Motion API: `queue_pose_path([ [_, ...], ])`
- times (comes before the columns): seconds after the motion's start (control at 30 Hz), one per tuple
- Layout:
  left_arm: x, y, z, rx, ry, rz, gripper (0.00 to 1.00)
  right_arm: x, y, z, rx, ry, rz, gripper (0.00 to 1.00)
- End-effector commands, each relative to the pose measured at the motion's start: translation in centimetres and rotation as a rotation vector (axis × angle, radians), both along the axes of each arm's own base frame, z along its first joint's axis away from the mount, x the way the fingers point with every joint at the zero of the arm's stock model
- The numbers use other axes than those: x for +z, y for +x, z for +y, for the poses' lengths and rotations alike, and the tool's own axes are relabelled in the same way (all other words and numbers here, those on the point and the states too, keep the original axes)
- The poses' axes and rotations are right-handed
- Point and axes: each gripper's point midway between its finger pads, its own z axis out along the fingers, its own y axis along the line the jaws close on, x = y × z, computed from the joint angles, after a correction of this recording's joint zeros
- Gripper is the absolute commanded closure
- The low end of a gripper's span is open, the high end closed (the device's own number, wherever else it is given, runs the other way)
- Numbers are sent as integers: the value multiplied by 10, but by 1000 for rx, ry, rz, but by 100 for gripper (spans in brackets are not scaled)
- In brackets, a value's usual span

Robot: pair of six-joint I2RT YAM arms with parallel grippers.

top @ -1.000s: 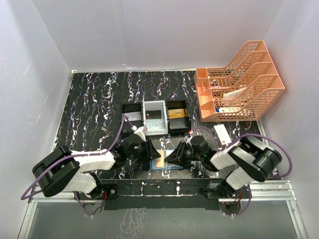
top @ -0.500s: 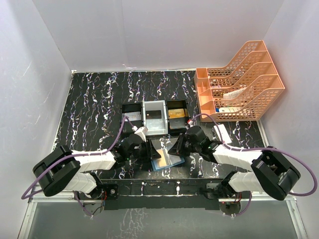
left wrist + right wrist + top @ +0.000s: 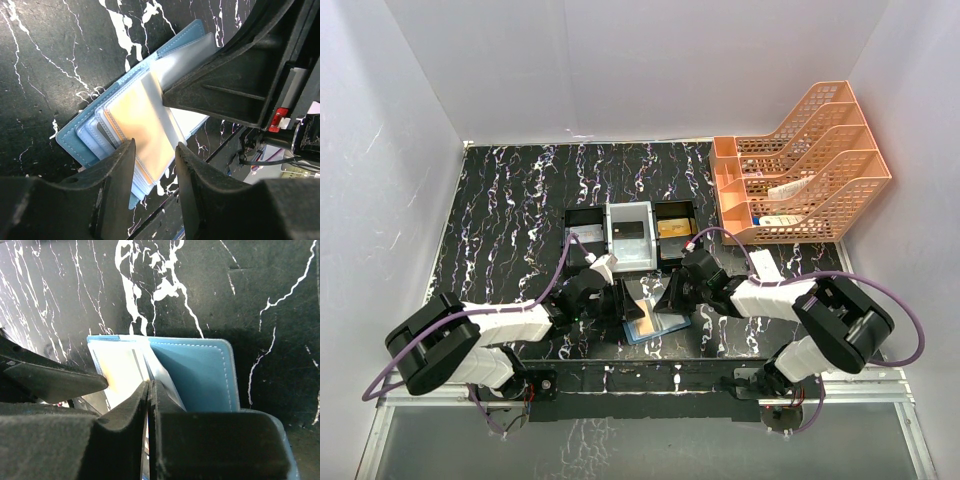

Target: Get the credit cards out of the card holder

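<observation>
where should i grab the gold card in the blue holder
Likely the end nearest the left gripper, approached low from that side: the gold-tan card lies flat in the card holder, that end shows between the open fingers, and the right gripper pinches the clear pocket leaf opposite.

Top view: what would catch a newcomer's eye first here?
The open blue card holder at the near edge, both grippers meeting over it: the right gripper pinched shut on a clear inner leaf, the left gripper open astride a gold-tan card. Far right stands an orange file rack.
</observation>
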Motion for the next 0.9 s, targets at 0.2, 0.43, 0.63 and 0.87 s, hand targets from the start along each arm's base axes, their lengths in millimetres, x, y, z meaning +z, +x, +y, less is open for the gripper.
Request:
queue_pose_path([
  [0.2, -9, -3, 15, 33, 58, 9, 52, -41, -18, -23, -35, -107, 74, 100],
  [0.43, -6, 1, 21, 76, 59, -7, 48, -52, -22, -31, -67, -132, 105, 100],
  [0.63, 0, 4, 25, 104, 43, -30, 49, -56, -26, -35, -92, -134, 121, 100],
  [0.87, 8, 2, 6, 18, -15, -49, 54, -54, -25, -31, -86, -113, 119, 100],
])
